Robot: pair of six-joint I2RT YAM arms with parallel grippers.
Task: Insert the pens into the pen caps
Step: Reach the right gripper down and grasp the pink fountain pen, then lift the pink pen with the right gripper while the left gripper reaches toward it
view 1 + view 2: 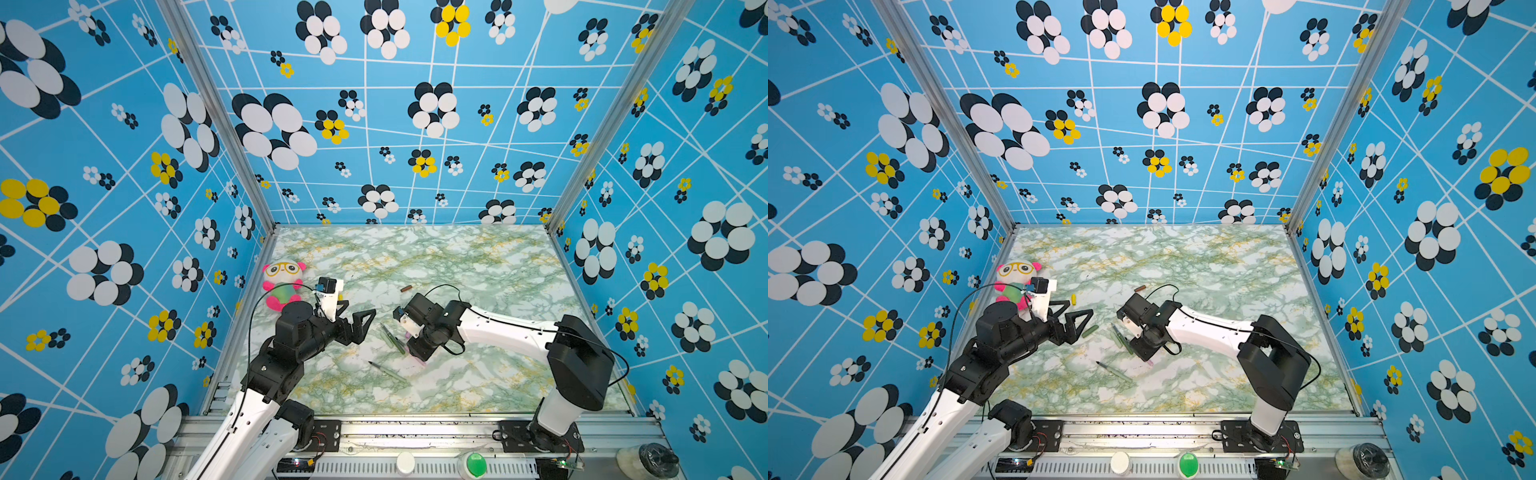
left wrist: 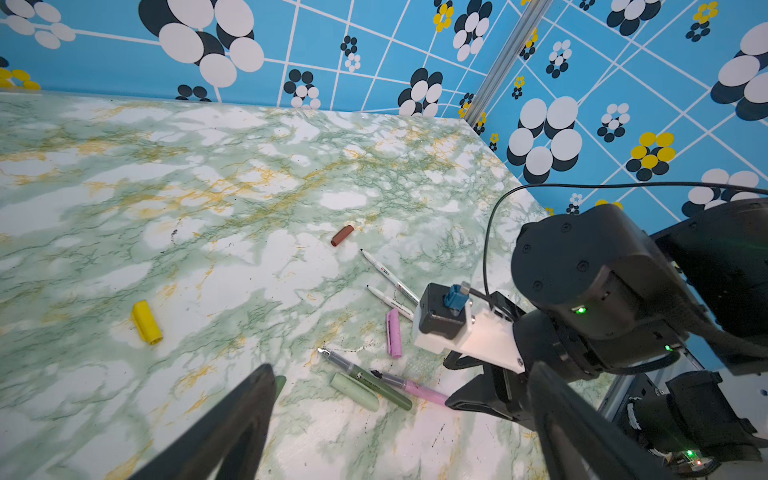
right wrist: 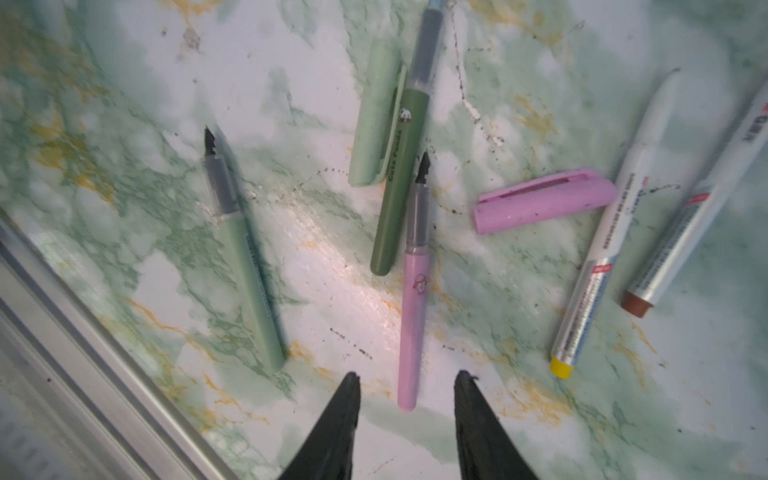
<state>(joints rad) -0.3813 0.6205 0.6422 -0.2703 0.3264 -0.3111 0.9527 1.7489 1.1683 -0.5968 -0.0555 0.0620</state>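
The pink pen (image 3: 415, 291) lies on the marble table, its blunt end between the fingertips of my right gripper (image 3: 407, 378), which stands open with a gap on each side. Beside it lie the dark green pen (image 3: 401, 178), pale green cap (image 3: 376, 116), pink cap (image 3: 544, 199), pale green pen (image 3: 245, 257) and two white pens, one yellow-ended (image 3: 602, 249), one brown-ended (image 3: 698, 208). My left gripper (image 1: 359, 309) hovers wide open and empty, left of the cluster. The dark green cap (image 1: 1090, 331) lies below it. The yellow cap (image 2: 146, 322) and brown cap (image 2: 342, 235) lie farther back.
A pink and white plush panda (image 1: 282, 286) sits at the table's left edge behind my left arm. An aluminium rail (image 1: 415, 419) runs along the front edge. Patterned blue walls close in the left, right and back sides.
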